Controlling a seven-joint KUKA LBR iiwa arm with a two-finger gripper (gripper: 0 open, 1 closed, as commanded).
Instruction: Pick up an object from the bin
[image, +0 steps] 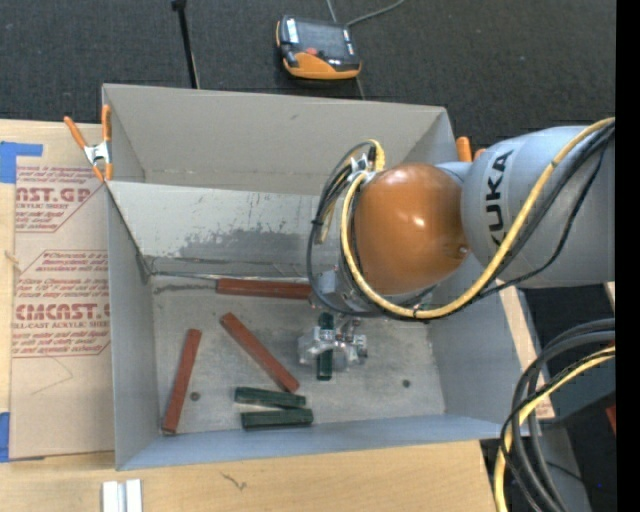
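My pincer (333, 352) is pinched on a short dark green stick (325, 369), just right of the slanting red stick (260, 352). A dark green pair (272, 398) lies below that red stick, and a second red stick (182, 380) lies to its left.

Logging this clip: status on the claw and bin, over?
Claw low, right of bin centre. Dark green piece at its tip, grip unconfirmed. Slanted red stick and two green sticks close by, apart.

grey bin (250, 140); three red-brown sticks (258, 352); three dark green sticks (270, 398)
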